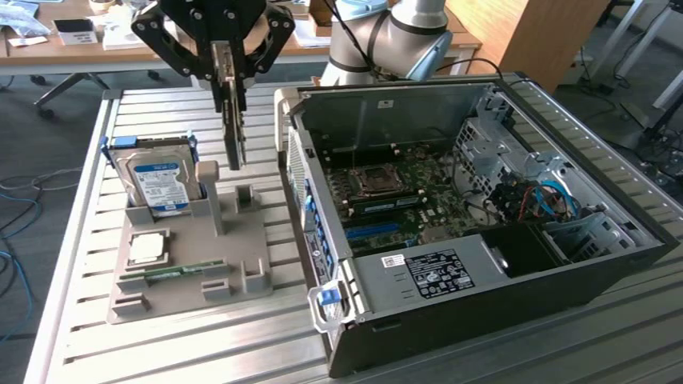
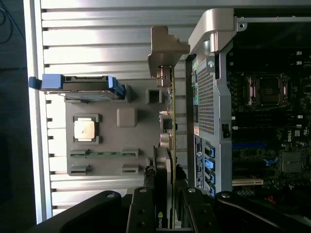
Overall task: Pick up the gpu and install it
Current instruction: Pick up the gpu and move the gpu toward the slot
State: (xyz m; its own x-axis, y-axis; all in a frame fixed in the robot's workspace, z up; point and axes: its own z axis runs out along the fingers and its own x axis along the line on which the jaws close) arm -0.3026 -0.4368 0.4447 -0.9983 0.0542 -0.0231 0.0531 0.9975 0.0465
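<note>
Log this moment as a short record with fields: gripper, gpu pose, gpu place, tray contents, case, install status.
gripper: gripper, its fingers closed on the gpu
gpu pose: hanging upright, edge-on, metal bracket at the low end
gpu place: above the grey tray, between the hard drive and the computer case
tray contents: hard drive standing on edge; processor lying flat; memory stick lying flat
case: side open, motherboard exposed
install status: not yet done

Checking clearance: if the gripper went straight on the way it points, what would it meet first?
Likely the grey holder tray, near its edge beside the computer case; the held gpu would touch first. Depth unclear.
</note>
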